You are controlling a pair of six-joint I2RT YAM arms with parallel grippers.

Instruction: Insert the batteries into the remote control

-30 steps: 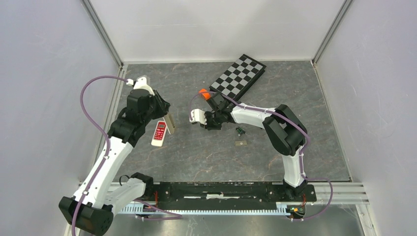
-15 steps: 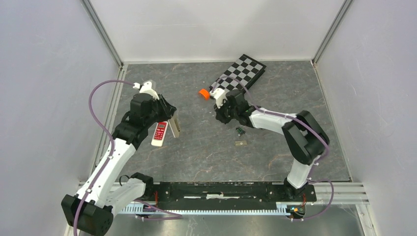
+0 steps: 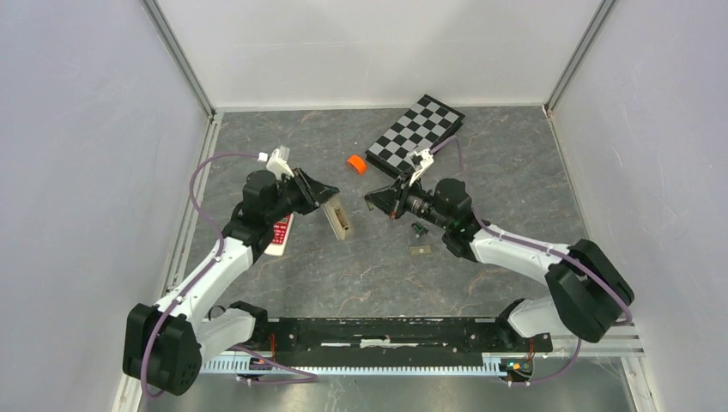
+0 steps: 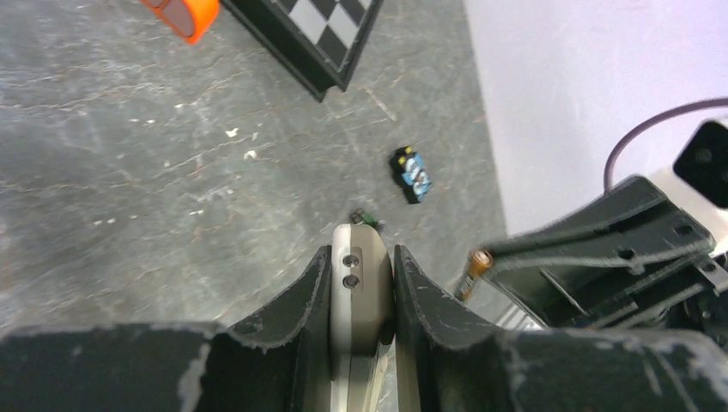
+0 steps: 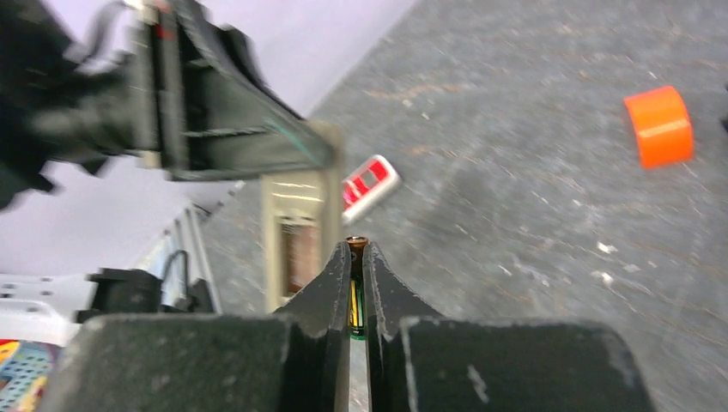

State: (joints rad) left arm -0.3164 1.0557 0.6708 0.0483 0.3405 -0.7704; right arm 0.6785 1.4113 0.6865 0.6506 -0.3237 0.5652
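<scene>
My left gripper point(image 3: 330, 204) is shut on a beige remote control point(image 3: 338, 217) and holds it above the table, also seen end-on in the left wrist view point(image 4: 360, 275). Its open battery compartment point(image 5: 298, 253) faces the right wrist camera. My right gripper point(image 3: 379, 198) is shut on a slim battery point(image 5: 355, 296) with a coppery tip, which points at the remote and stands just right of the compartment. That battery also shows in the left wrist view point(image 4: 472, 271). A small green-tinted cell point(image 4: 367, 220) lies on the table beyond the remote.
A red-and-white handset point(image 3: 279, 233) lies left of the held remote. An orange roll point(image 3: 355, 163) and a folded chessboard point(image 3: 416, 130) lie at the back. A blue-and-black gadget point(image 4: 412, 173) and a small flat plate point(image 3: 421, 250) lie near the middle.
My left gripper has carried the beige remote right, toward the middle. My right arm has swung round, and its gripper now faces the remote with the battery in it.
</scene>
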